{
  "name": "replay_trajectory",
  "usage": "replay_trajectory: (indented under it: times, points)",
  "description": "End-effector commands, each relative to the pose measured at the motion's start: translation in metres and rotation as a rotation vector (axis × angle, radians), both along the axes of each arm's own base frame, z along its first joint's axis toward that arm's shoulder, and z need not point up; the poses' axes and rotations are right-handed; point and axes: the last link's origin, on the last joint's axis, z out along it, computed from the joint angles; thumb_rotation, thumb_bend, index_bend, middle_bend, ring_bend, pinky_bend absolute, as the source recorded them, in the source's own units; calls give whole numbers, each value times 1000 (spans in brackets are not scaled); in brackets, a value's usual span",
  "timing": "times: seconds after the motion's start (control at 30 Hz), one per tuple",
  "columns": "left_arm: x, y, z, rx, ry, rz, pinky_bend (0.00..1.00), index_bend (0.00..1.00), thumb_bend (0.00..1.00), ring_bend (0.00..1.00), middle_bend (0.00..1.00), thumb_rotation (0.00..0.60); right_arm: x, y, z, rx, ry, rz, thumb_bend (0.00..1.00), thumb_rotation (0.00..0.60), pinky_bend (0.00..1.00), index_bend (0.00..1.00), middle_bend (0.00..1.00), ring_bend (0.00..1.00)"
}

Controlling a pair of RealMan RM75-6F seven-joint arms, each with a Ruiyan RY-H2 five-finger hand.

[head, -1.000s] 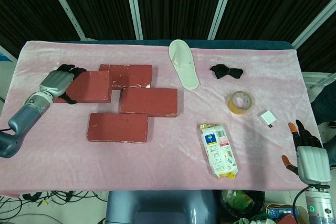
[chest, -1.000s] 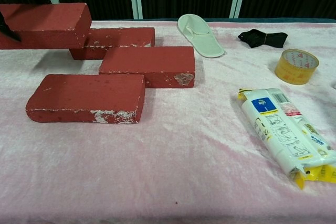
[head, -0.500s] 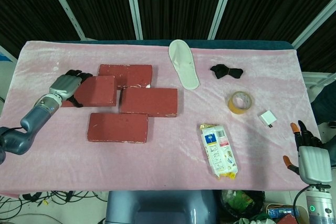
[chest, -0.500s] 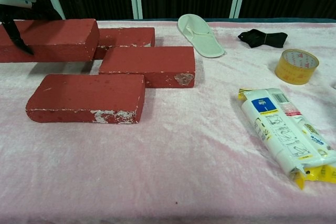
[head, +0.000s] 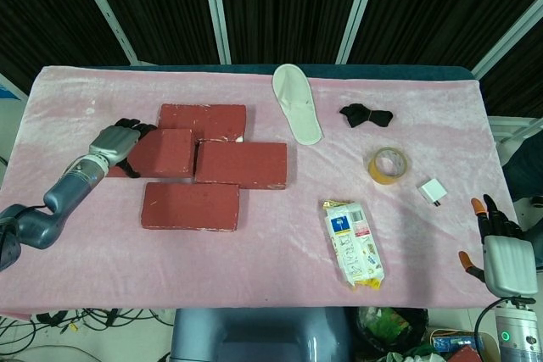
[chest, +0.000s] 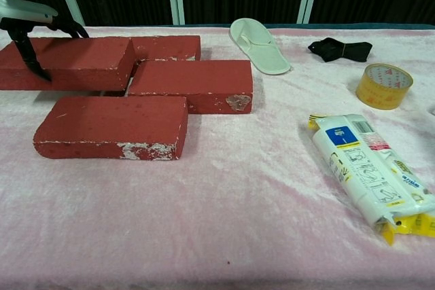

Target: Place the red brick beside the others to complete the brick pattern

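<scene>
My left hand [head: 113, 142] [chest: 30, 24] grips the left end of a red brick [head: 161, 153] [chest: 71, 63], black fingers wrapped over its top and front. This brick sits low, slightly higher than the middle brick [head: 242, 164] [chest: 194, 83] and close against its left end. A far brick [head: 204, 120] [chest: 166, 46] lies behind them and a near brick [head: 190, 205] [chest: 112, 125] lies in front. My right hand [head: 501, 252] hangs off the table's right front corner, fingers apart, holding nothing.
On the pink cloth [head: 280, 243] lie a white slipper [head: 297, 103] [chest: 259, 45], a black bow [head: 366, 114] [chest: 340, 49], a yellow tape roll [head: 387, 164] [chest: 383, 85], a white plug [head: 433, 192] and a wet wipes packet [head: 353, 242] [chest: 367, 171].
The left hand carried the held brick rightward and down, from raised and apart to low against the middle brick's left end. The right hand stayed put.
</scene>
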Motion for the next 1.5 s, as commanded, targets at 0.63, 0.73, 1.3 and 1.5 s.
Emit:
replay_trajectory:
  times: [0.63, 0.73, 1.3, 1.5]
  points:
    - [-5, -3, -3, -7, 9, 4, 29, 174, 175, 2, 193, 600, 0, 0, -1, 1, 6, -14, 151, 600, 242, 77, 9, 149]
    - [-7, -3, -2, -8, 12, 8, 29, 174, 174, 2, 193, 600, 0, 0, -1, 0, 5, -17, 150, 600, 242, 77, 9, 149]
    - [-5, -3, -8, -20, 25, 4, 21, 160, 151, 1, 191, 600, -1, -1, -1, -2, 4, -26, 151, 600, 242, 76, 9, 149]
    - [-7, -3, -6, -25, 39, 15, 0, 103, 70, 0, 163, 600, -1, -1, -1, -2, 4, -26, 151, 600, 242, 76, 9, 149]
